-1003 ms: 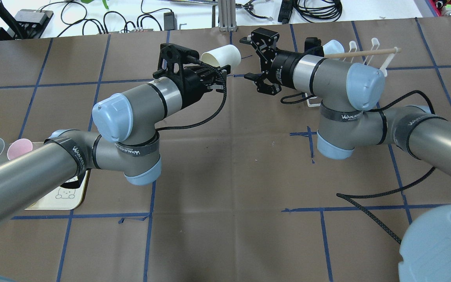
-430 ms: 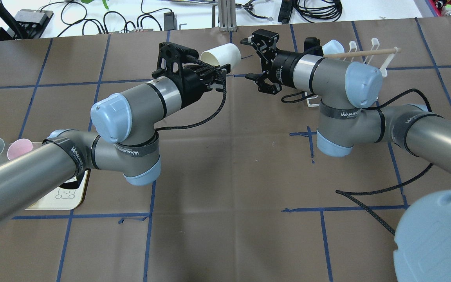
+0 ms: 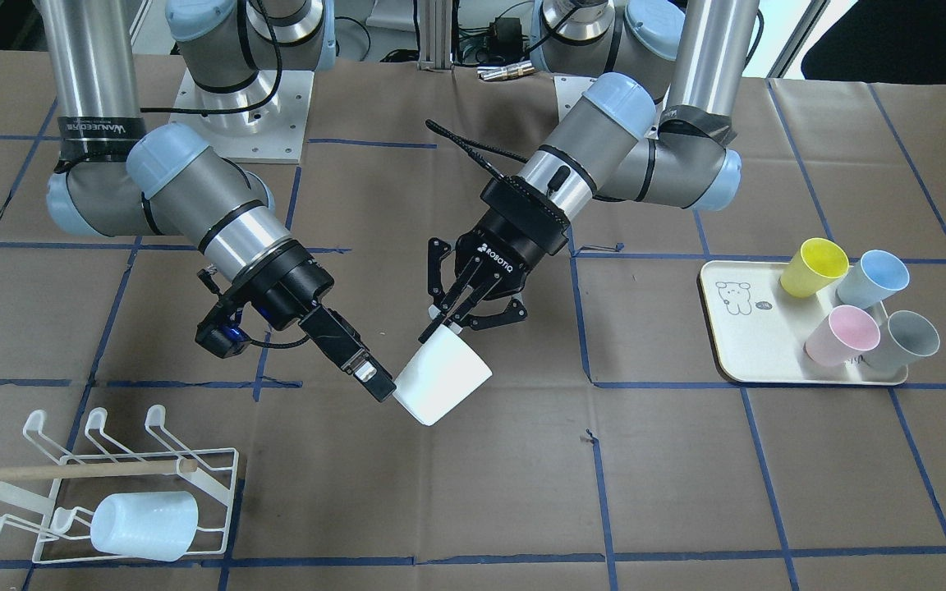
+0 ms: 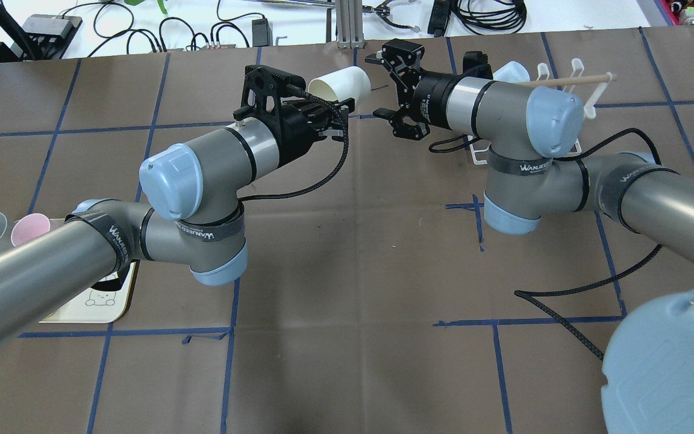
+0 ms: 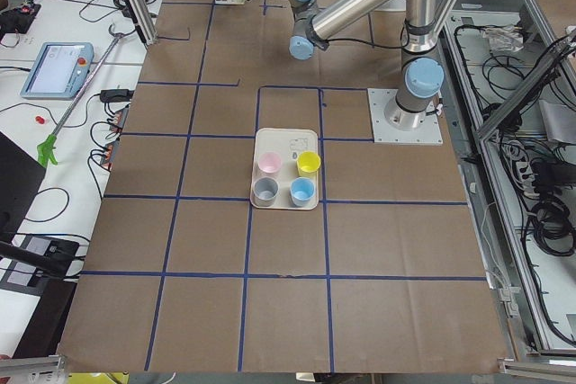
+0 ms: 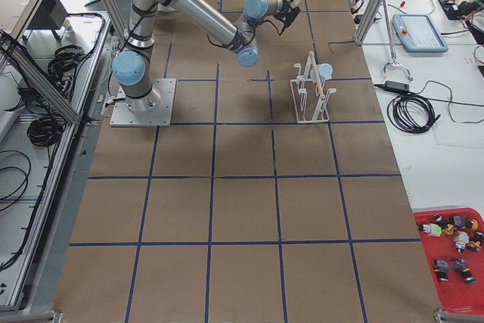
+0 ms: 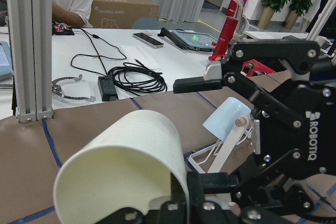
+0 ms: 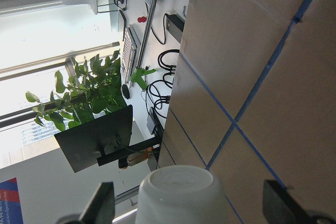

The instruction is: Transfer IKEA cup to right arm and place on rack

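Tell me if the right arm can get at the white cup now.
Probably yes: the right hand is open facing the base of the white cup, nothing between them, and the left hand grips only its rim.

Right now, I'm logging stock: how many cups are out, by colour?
White cup: 1
Blue: 2, blue cup on tray, pale-blue cup on rack
Yellow cup: 1
Pink cup: 1
Grey cup: 1
Total: 6 cups

White cup (image 3: 443,384), white rack (image 3: 71,472) with a pale-blue cup (image 3: 144,525), brown table (image 3: 686,492) gridded in blue tape (image 3: 670,384), cream tray (image 3: 756,345)
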Robot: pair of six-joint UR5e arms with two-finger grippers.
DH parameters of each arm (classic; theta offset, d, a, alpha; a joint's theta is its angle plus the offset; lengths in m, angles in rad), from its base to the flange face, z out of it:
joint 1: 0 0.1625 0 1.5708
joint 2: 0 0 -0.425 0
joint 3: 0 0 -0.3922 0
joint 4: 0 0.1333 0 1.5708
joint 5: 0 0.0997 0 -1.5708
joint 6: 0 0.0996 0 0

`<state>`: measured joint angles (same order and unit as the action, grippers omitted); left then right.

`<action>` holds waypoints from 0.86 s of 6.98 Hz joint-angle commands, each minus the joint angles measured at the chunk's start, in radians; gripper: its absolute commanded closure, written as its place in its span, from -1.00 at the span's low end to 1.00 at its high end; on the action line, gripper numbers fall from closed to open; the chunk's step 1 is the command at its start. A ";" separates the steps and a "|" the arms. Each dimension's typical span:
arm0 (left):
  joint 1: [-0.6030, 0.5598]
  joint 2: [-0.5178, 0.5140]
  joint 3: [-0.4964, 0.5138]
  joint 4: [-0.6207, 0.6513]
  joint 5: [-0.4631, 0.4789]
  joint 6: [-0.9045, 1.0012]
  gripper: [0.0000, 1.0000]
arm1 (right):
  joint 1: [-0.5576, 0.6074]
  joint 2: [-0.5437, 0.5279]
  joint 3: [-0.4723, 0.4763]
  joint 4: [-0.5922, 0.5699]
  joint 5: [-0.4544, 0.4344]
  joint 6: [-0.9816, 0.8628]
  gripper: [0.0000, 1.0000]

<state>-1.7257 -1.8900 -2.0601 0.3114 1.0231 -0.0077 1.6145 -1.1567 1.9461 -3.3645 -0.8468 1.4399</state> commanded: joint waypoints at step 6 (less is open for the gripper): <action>0.000 0.000 0.000 0.000 0.002 0.000 1.00 | 0.042 0.029 -0.052 0.026 -0.003 0.002 -0.98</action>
<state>-1.7257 -1.8894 -2.0601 0.3114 1.0245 -0.0077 1.6521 -1.1333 1.9040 -3.3456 -0.8498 1.4442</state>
